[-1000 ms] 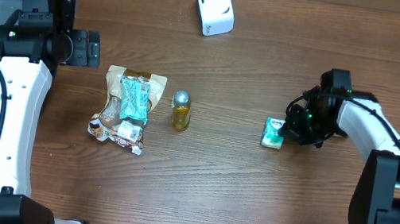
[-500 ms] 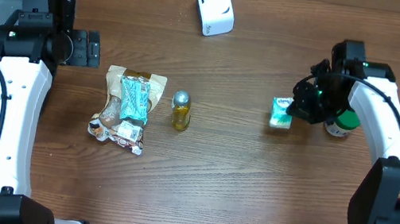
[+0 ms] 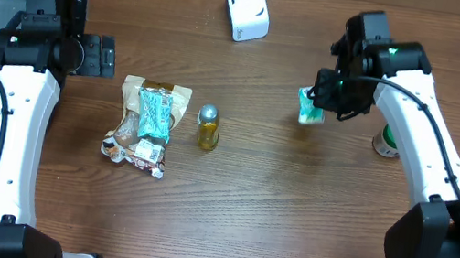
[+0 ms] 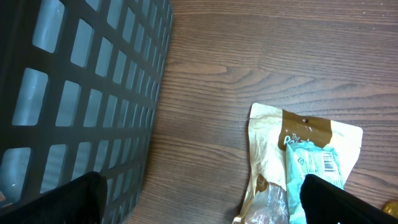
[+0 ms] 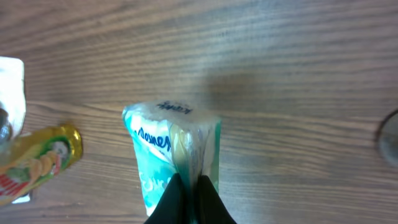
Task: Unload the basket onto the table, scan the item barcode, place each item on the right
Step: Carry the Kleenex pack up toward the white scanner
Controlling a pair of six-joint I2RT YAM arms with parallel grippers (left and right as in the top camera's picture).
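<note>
My right gripper (image 3: 325, 100) is shut on a small teal and white packet (image 3: 310, 107) and holds it above the table, right of the white scanner (image 3: 247, 9). In the right wrist view the black fingertips (image 5: 205, 196) pinch the packet's (image 5: 171, 155) crimped seam, and no barcode shows on it. My left gripper (image 3: 101, 56) hangs open at the far left with nothing between its fingers (image 4: 336, 202).
A brown pouch (image 3: 140, 124) with a teal packet (image 3: 156, 113) on it lies left of centre; that packet's barcode (image 4: 326, 163) faces up. A yellow bottle (image 3: 208, 126) stands beside them. A green-lidded jar (image 3: 386, 141) stands at the right. A dark mesh basket (image 4: 74, 93) borders the left edge.
The right arm has lifted the teal packet off the table and carried it back and left, nearer the scanner, uncovering the green-lidded jar. The left arm has not moved.
</note>
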